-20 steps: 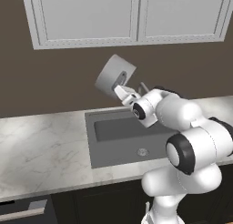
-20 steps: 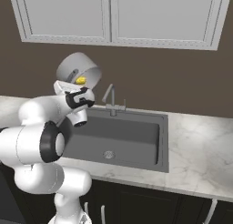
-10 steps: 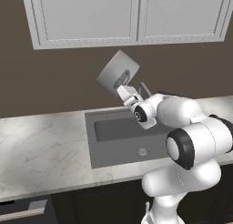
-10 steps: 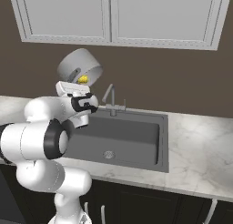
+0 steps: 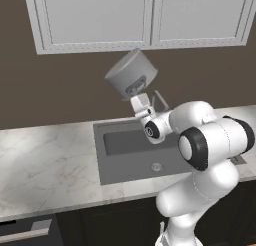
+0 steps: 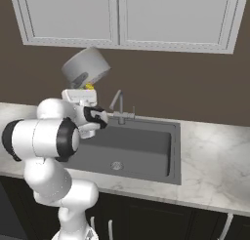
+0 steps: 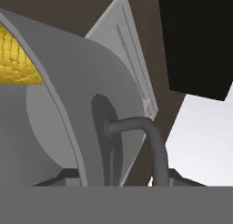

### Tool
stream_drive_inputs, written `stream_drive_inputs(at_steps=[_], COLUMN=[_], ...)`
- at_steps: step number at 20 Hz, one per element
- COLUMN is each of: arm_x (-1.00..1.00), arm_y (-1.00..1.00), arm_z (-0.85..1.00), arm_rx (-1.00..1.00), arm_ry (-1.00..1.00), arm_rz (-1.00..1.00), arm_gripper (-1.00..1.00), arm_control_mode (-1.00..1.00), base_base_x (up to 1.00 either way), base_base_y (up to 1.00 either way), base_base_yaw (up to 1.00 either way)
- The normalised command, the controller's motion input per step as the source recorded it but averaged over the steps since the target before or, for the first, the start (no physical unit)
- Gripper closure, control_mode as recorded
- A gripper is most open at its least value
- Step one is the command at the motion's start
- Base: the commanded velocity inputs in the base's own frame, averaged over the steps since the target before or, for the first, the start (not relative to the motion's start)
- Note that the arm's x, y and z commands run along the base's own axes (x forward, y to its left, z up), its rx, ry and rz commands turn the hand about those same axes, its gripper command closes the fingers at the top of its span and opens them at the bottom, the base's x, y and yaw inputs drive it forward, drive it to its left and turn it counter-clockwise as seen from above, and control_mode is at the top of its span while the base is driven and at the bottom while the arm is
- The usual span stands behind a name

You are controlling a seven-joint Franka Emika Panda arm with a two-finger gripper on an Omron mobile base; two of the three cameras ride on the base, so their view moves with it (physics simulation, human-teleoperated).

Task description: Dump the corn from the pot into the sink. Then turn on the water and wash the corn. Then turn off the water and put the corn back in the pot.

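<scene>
One pot (image 5: pixel 131 78) hung tilted high over the sink (image 5: pixel 135 155), claw (image 5: pixel 140 103) clamped on its handle and wall at 6 o'clock. Corn (image 7: pixel 16 59) sat inside near the lip. Rigid, smooth metal, probably top-heavy; the handle and wall looked the sound hold.

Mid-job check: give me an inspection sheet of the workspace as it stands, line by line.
Surface: marble counter around the sink, bare where visible.
Sink: dark basin, round drain at the bottom, no corn in it, no water seen running.
Pot: lifted above the sink and tilted, gripped across the loop handle and the pot wall.
Corn: yellow cob inside the pot, near the rim.
Clutter: nothing seen.
Hand: closed on the pot's handle and wall.
Cables: nothing seen.
Surroundings: faucet behind the sink, white wall cabinets above, dark wall, dark lower cabinets.
</scene>
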Motion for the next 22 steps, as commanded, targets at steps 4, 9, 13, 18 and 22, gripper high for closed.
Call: stream_drive_inputs(at_steps=[4,9,13,18,22], arm_x=[-0.14,-0.1,-0.08,-0.12,-0.16], arm_y=[0.0,0.0,0.0,0.0,0.0], arm_z=[0.11,0.09,0.21,0.18,0.01], arm_rx=[0.04,0.0,0.0,0.0,0.0], arm_ry=[-0.06,-0.02,0.0,0.01,0.0], arm_rz=[0.0,0.0,0.0,-0.04,0.0], arm_gripper=[1.0,1.0,1.0,1.0,1.0], arm_control_mode=[-1.0,-1.0,-1.0,-1.0,-1.0], base_base_x=[0.0,0.0,0.0,0.0,0.0], base_base_y=[0.0,0.0,0.0,0.0,0.0], base_base_yaw=[0.0,0.0,0.0,0.0,0.0])
